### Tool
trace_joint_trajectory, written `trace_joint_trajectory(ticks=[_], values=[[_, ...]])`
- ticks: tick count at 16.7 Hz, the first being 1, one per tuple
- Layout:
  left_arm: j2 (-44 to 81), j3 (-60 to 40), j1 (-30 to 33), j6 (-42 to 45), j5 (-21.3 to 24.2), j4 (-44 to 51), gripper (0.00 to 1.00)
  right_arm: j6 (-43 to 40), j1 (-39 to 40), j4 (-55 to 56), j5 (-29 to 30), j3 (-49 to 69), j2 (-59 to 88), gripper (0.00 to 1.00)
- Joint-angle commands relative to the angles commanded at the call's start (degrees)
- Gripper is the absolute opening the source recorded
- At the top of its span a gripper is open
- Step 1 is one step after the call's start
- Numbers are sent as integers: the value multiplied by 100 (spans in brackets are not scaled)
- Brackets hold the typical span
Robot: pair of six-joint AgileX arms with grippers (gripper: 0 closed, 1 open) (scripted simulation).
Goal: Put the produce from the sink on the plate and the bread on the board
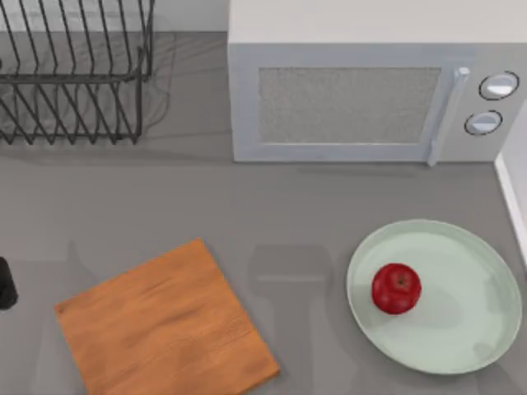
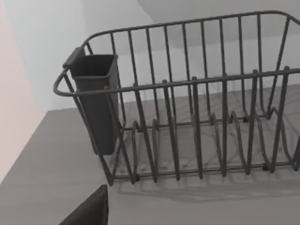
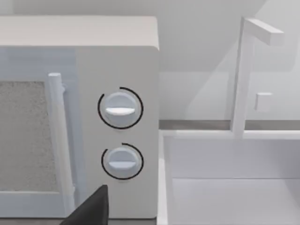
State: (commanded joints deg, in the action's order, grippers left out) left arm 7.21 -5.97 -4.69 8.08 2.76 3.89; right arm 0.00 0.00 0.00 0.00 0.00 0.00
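Left tool (image 2: 91, 211), left wrist view: a dark wedge of it shows at the frame's edge; open or closed cannot be told. It hangs over bare table (image 2: 42, 159), facing a black wire dish rack (image 2: 187, 80) with a dark cutlery cup (image 2: 96, 98) hung at one corner. Rack racks nothing.

Right tool (image 3: 91, 208), right wrist view: a like dark wedge; state likewise cannot be told. It faces the white microwave (image 3: 117, 56) at the end with two round knobs (image 3: 120, 108). Just beside the microwave sits the white sink (image 3: 162, 178) with its upright faucet (image 3: 239, 79). What shows of the basin is bare.

Top view, items:
- Apple (image 1: 396, 288): red, upright, resting on the plate, left of the plate's middle.
- Plate (image 1: 469, 337): pale green, front right of the table.
- Board (image 1: 165, 325): orange-brown, lying askew at front left, well apart from the plate, bare.
- Left arm (image 1: 5, 284): a dark part at the left edge, near the board's left corner.
- Microwave and dish rack along the back.

Judgement: the produce half looks done; the bread is not yet on the board. Which way the bread lies from either tool cannot be told. The board lies on the left arm's side, so that arm is nearer for the set-down.
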Motion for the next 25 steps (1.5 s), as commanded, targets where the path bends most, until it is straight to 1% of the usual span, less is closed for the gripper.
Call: trace_joint_trajectory(ticks=[2, 4, 9, 13, 16, 20, 23, 25], values=[[650, -505, -369, 735, 244, 331, 100, 0, 0, 0, 0, 0, 0, 100], [1453, -1110, -795, 1673, 545, 732, 100, 0, 0, 0, 0, 0, 0, 100], [3922, -2951, -1992, 4765, 1499, 2001, 100, 0, 0, 0, 0, 0, 0, 100], [6056, -4544, -2910, 7224, 2384, 3205, 100, 0, 0, 0, 0, 0, 0, 100], [7656, -5676, -3487, 8893, 3071, 4163, 100, 0, 0, 0, 0, 0, 0, 100], [9635, -6954, -4040, 10806, 3947, 5428, 100, 0, 0, 0, 0, 0, 0, 100], [10916, -7659, -4268, 11888, 4523, 6301, 100, 0, 0, 0, 0, 0, 0, 100], [11655, -8012, -4343, 12455, 4860, 6832, 100, 0, 0, 0, 0, 0, 0, 100]])
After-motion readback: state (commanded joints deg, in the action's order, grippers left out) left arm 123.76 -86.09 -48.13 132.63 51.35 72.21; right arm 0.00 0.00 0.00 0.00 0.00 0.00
